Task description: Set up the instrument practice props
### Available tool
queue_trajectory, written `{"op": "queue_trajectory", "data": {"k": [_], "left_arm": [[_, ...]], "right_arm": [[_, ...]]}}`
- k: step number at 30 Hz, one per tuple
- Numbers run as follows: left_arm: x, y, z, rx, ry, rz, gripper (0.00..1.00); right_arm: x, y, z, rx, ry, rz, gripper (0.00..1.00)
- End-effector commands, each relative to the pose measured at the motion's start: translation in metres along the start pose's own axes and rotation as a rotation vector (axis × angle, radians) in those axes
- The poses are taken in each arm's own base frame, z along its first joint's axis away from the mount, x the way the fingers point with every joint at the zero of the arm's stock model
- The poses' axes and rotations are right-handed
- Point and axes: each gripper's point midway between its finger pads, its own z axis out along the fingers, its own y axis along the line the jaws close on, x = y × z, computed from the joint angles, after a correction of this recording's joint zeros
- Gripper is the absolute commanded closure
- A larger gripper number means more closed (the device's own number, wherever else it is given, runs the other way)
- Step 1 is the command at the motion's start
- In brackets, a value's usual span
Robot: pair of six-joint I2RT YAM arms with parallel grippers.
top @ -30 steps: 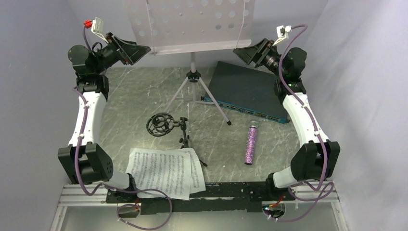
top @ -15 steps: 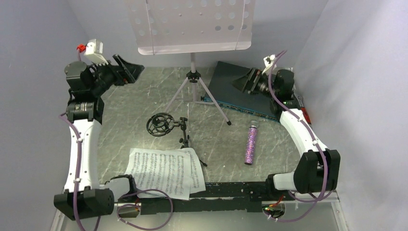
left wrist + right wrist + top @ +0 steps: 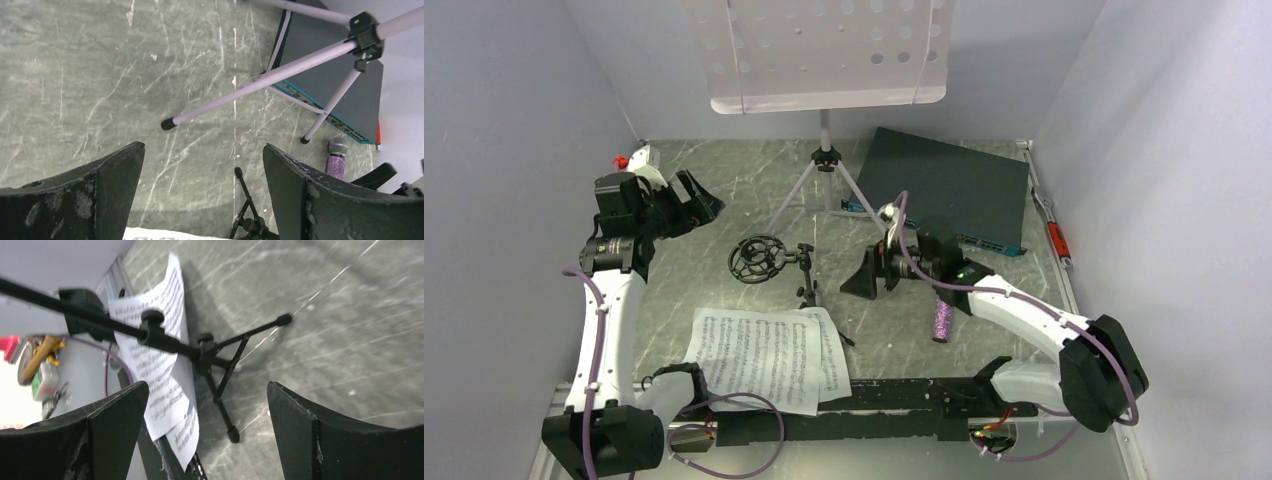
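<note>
The pale lilac perforated music stand (image 3: 824,50) stands on its tripod (image 3: 826,185) at the back centre. The small black tripod stand with ring mount (image 3: 769,262) stands mid-table; its legs show in the right wrist view (image 3: 220,365). Two white sheet-music pages (image 3: 769,358) lie overlapped at the near edge. The glittery purple microphone (image 3: 944,318) lies flat, partly under my right arm. My left gripper (image 3: 704,203) is open and empty, left of the ring mount. My right gripper (image 3: 861,280) is open and empty, low between the black tripod and the microphone.
A flat dark grey-teal box (image 3: 949,190) lies at the back right behind the lilac tripod's right leg. Pale walls close in the table on the left, back and right. A black rail (image 3: 894,395) runs along the near edge.
Both arms have come down from beside the music stand's desk. The right gripper swung forward and left to the table's middle; the left gripper dropped lower toward the ring mount.
</note>
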Motion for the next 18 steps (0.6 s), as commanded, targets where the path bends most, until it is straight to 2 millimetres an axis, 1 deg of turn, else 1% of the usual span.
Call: {"op": "queue_trajectory", "data": {"k": [1,6,10,14,18], "left_arm": [[-0.006,-0.005,-0.006,0.011,-0.034,0.013,0.06],[-0.012,-0.009,-0.006,0.027,-0.042,0.019,0.06],[-0.010,-0.012,-0.004,0.049,-0.030,0.023,0.06],[-0.005,-0.012,-0.002,0.058,-0.017,0.017,0.06],[-0.004,-0.012,-0.003,0.061,-0.012,0.022,0.06]], "right_arm": [[0.013,0.027,0.012,-0.122,-0.028,-0.126,0.09],[0.046,0.036,0.028,-0.188,0.047,-0.170,0.13],[0.062,0.040,0.042,-0.228,0.090,-0.176,0.18],[0.067,0.045,0.057,-0.257,0.109,-0.167,0.26],[0.065,0.046,0.065,-0.265,0.116,-0.166,0.41]]}}
